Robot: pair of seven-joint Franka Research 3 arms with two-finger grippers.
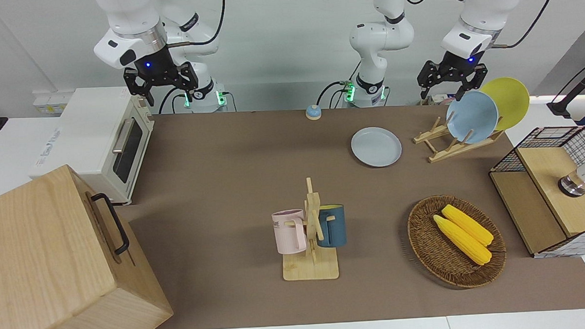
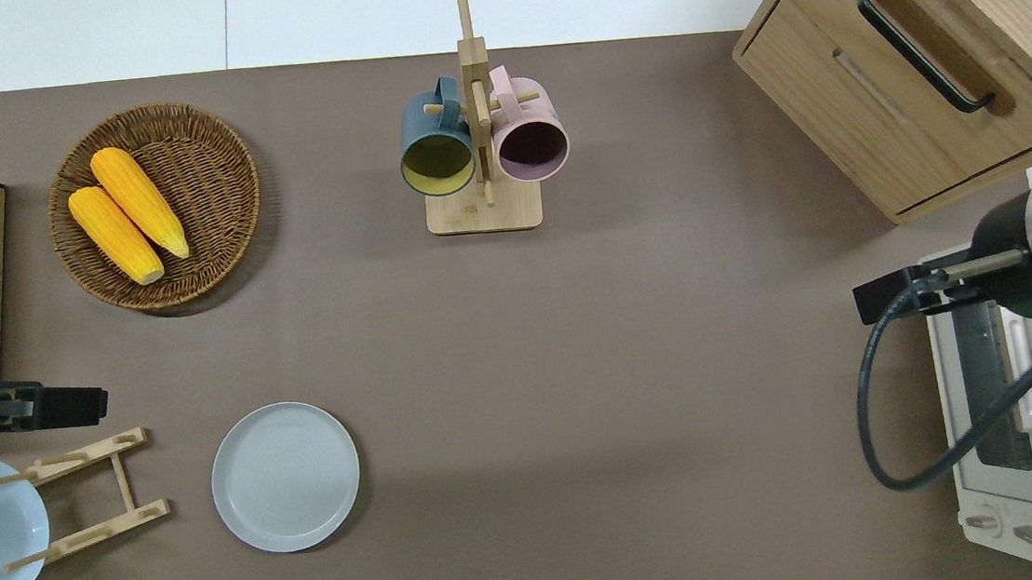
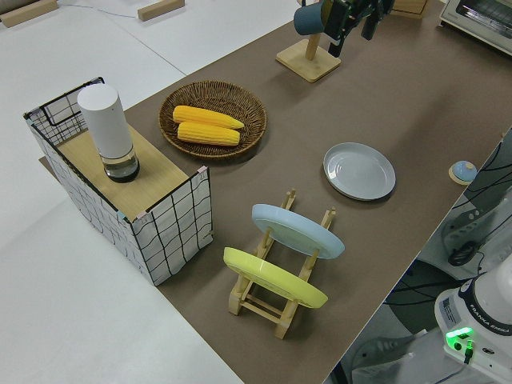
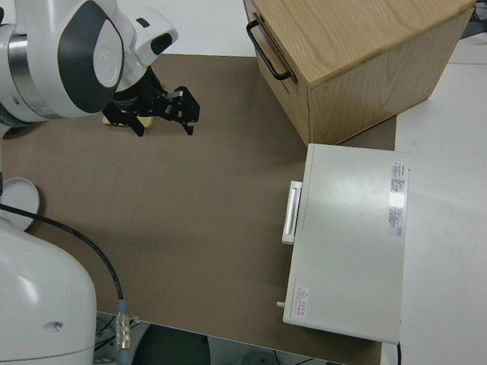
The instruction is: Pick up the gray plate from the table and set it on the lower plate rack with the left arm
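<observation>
Plain white wall [image 1: 278, 33] across the frame's top | white counter [image 1: 9, 145] at left edge | wooden cabinet [image 1: 57, 260] fills lower left | white oven [image 1: 102, 137] above it | even, soft light throughout

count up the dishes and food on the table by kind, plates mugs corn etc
plates: 3 - gray plate flat on the table, blue plate and yellow plate standing in the plate rack
mugs: 2 - pink mug and dark blue mug on the mug stand
corn cobs: 2 - corn in the wicker basket
total: 7
</observation>
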